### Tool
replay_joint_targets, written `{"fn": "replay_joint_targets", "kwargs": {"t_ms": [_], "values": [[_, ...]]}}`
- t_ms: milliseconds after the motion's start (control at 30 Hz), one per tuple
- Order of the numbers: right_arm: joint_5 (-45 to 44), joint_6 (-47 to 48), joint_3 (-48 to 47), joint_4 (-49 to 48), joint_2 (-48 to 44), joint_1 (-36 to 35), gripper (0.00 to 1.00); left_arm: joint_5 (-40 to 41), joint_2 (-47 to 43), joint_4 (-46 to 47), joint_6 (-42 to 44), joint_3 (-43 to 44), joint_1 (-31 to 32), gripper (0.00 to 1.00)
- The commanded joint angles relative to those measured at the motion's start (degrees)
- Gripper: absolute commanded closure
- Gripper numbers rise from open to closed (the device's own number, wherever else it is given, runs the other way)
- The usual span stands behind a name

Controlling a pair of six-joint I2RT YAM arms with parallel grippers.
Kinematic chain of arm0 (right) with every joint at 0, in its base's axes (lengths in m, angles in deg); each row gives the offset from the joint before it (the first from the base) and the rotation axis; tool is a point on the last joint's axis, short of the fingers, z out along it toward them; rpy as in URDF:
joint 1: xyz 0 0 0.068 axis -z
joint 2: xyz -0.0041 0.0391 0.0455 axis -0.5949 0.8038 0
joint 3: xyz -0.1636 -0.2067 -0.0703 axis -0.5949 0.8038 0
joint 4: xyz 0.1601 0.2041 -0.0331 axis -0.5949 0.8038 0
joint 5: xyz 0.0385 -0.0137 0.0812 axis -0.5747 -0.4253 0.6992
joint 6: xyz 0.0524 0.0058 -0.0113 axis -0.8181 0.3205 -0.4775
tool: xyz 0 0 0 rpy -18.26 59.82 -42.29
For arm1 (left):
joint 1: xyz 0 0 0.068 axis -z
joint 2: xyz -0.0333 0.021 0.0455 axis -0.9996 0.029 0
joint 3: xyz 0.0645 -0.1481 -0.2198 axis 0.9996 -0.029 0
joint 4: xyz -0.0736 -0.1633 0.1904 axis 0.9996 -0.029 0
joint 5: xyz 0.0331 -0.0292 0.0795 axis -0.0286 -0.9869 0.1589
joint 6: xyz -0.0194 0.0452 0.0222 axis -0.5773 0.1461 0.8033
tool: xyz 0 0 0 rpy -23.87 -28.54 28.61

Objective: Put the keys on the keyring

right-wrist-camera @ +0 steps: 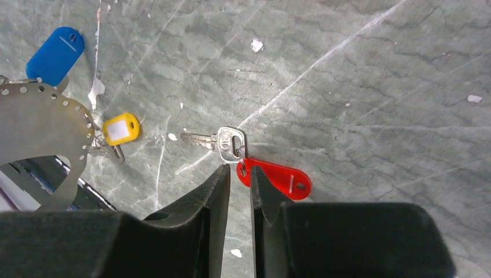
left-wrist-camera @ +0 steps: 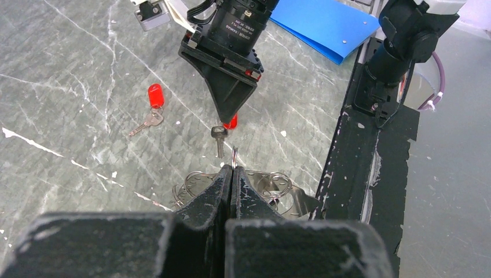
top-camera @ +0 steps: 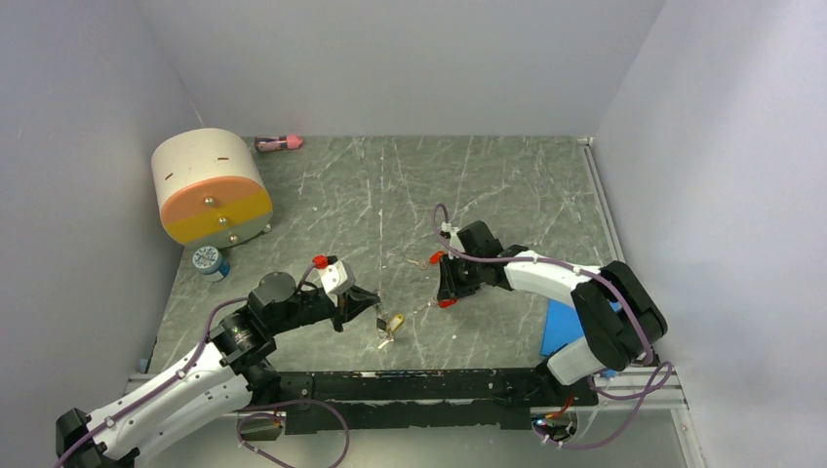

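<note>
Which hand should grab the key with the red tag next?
The right hand: its tips sit right at that key, slightly apart. The left hand is busy, shut on the keyring.

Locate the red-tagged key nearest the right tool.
Right wrist view: the red-tagged key lies flat on the table just ahead of the right tool, yellow tag to its left.
</note>
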Motion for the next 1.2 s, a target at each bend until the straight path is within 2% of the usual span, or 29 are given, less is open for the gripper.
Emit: {"fn": "replay_joint_targets", "kwargs": {"t_ms": [0,333,567,867,1167], "values": [[1.91,-1.18,0.22,-2.44,0.24,0.29,0.78,-0.60,0.04,2.21,-0.08,2.91,0.23,0.98],[2.43,-1.37,0.43,-3.25,1.61,0.29,0.84,-0.67,0.54,2.32,0.15,2.99,0.19,0.97],[2.67,-1.29,0.60,-3.61,0.75,0.28,0.94,-0.86,0.37,2.27,0.06,3.07,0.23,0.97],[2.41,-0.42,-0.23,-2.73,0.81,0.29,1.00,-0.86,0.37,2.33,-0.20,2.97,0.16,0.97],[3.61,3.69,-2.46,-0.54,-7.39,0.29,1.00,-0.93,0.26,1.94,-0.22,3.13,0.21,0.98]]}}
